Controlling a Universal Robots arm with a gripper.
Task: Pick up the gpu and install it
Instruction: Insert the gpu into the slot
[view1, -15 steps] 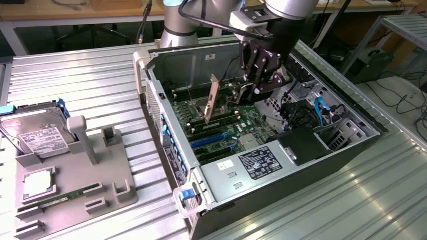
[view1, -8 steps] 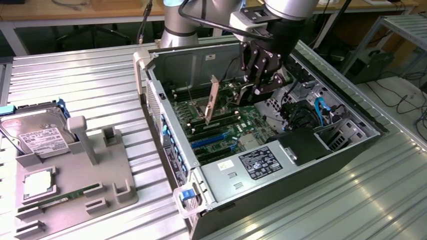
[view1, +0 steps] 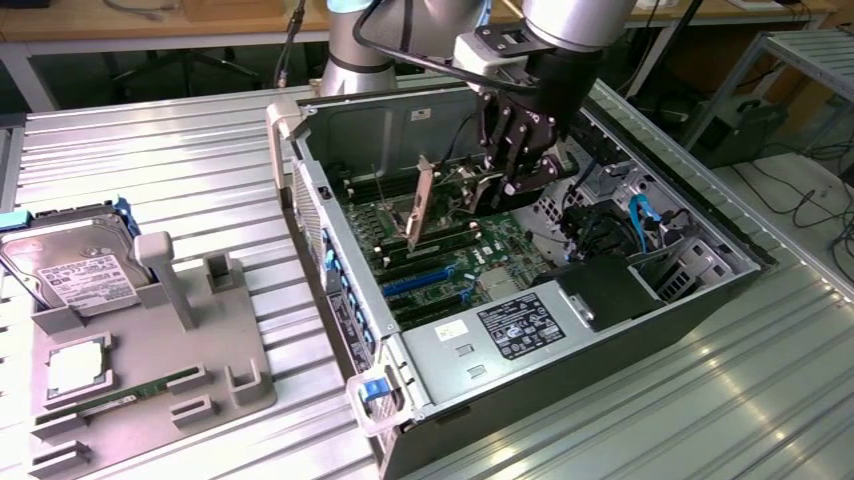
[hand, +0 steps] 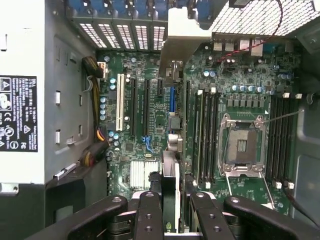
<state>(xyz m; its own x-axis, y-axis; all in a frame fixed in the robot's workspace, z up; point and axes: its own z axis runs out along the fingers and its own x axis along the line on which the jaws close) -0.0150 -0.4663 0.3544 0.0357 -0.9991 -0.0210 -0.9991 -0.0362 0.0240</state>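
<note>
Gpu (view1: 422, 205) upright inside computer case (view1: 667, 300)

The open computer case (view1: 441, 300) lay on its side on the surface (view1: 160, 160), with the parts holder (view1: 147, 390) beside it toward the exterior view's left. A hard drive (view1: 74, 265) stood in that holder and a RAM stick (view1: 134, 392) lay in one of its slots. Inside the case, the gpu (view1: 422, 205) hung upright above the motherboard (hand: 150, 100), held between the fingers (hand: 150, 215) of the gripper (view1: 514, 170), with the CPU socket (hand: 242, 145) just beside it.
</note>
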